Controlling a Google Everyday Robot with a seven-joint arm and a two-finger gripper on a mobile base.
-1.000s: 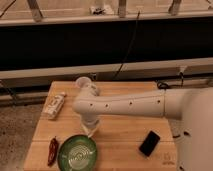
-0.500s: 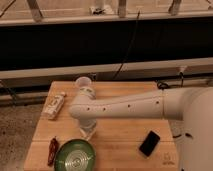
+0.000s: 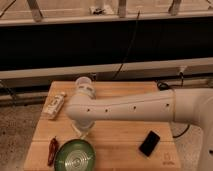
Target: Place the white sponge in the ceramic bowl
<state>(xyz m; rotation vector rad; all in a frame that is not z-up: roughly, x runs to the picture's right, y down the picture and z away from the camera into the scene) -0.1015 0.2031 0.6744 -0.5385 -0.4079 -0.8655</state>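
Note:
The dark-green ceramic bowl (image 3: 75,156) with pale rings inside sits at the front left of the wooden table (image 3: 120,150). My white arm reaches in from the right across the table. My gripper (image 3: 82,132) points down just behind the bowl's far rim, well above the tabletop. The white sponge does not show; the spot under the gripper is hidden by the arm and wrist.
A translucent plastic cup (image 3: 83,83) stands at the back, behind my arm. A long white printed packet (image 3: 54,105) lies at the left edge. A red chili-like item (image 3: 52,150) lies left of the bowl. A black phone (image 3: 149,143) lies at the front right.
My gripper has moved a little left and higher, ending just behind the bowl's far rim. It has kept moving over the last half second.

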